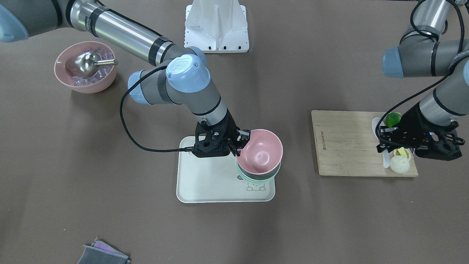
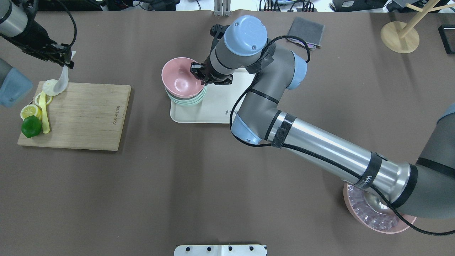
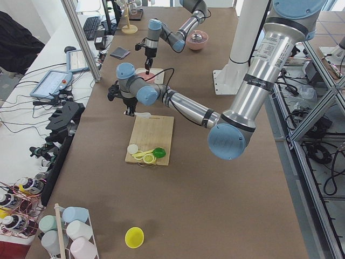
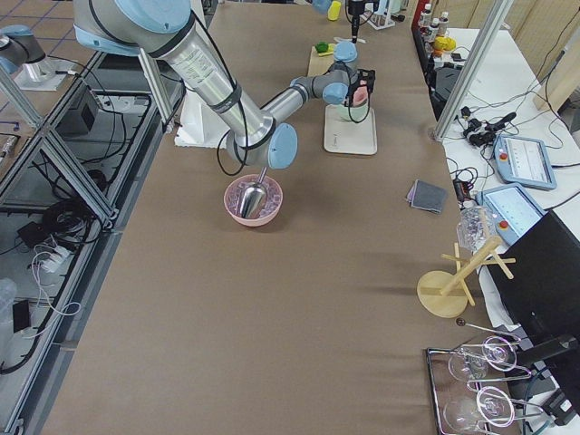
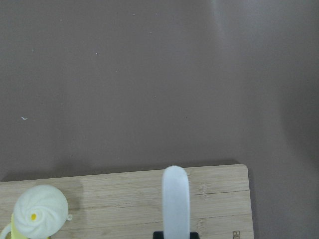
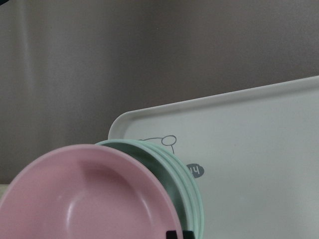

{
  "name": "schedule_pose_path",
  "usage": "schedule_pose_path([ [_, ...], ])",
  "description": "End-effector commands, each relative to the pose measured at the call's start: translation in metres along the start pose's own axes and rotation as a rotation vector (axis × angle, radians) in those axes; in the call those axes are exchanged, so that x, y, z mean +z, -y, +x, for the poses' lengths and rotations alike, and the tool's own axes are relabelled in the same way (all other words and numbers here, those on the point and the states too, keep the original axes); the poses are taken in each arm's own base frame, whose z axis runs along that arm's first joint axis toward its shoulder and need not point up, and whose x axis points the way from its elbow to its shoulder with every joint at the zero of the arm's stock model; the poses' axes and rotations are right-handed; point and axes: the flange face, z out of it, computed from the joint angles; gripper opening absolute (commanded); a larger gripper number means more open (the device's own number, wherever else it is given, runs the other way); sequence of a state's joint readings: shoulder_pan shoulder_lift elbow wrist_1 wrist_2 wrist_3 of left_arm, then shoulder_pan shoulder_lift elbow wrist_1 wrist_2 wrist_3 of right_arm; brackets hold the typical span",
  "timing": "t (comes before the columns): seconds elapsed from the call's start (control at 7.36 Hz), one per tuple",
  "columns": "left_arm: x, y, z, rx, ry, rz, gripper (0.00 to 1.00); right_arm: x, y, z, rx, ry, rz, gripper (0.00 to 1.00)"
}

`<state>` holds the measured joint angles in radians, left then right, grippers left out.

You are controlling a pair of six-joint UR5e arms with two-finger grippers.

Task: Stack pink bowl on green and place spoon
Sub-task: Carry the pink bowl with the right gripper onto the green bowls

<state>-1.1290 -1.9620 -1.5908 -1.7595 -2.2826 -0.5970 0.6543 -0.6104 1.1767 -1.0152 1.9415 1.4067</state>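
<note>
The plain pink bowl (image 1: 261, 151) rests on the stack of mint-green bowls (image 1: 257, 178), slightly tilted, at a corner of the cream tray (image 1: 205, 183). My right gripper (image 1: 240, 141) is shut on the pink bowl's rim; the bowl (image 6: 89, 199) and the green stack (image 6: 187, 184) also show in the right wrist view. My left gripper (image 2: 68, 58) is shut on the white spoon (image 2: 63, 80) by its handle. It holds the spoon above the wooden cutting board (image 2: 89, 117), scoop hanging near a white bun (image 2: 49, 87). The spoon also shows in the left wrist view (image 5: 176, 199).
On the board lie a lime (image 2: 31, 126), lemon slices (image 2: 30, 111) and a long yellow utensil (image 2: 44, 115). A pink bowl of ice cubes with a steel scoop (image 1: 85, 68) stands near the right arm's base. A grey cloth (image 2: 305, 32) and a wooden stand (image 2: 400, 35) sit at the far side.
</note>
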Motion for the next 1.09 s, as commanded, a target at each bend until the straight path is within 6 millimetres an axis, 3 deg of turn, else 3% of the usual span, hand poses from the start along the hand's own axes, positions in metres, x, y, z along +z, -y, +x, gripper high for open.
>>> schedule_pose_path([
  [0.0,0.0006,0.0001,-0.0006,-0.001,0.001,-0.001,0.00,0.0004,-0.0004,-0.0007,-0.002,0.001,0.000,0.00],
  [0.27,0.0022,0.0004,-0.0020,0.000,0.002,-0.003,0.00,0.0002,0.0015,0.0006,-0.009,-0.001,0.009,0.00],
  [0.41,0.0027,0.0005,-0.0027,0.001,0.004,-0.003,0.00,-0.0015,0.0031,0.0029,-0.049,0.019,0.016,0.33],
  [0.54,0.0051,0.0004,-0.0036,-0.001,0.006,-0.007,0.00,-0.0003,0.0034,0.0054,-0.059,0.020,0.030,0.99],
  [0.95,0.0025,0.0040,0.0015,0.003,0.002,-0.001,0.00,0.0020,0.0013,0.0064,-0.056,0.019,0.062,1.00],
])
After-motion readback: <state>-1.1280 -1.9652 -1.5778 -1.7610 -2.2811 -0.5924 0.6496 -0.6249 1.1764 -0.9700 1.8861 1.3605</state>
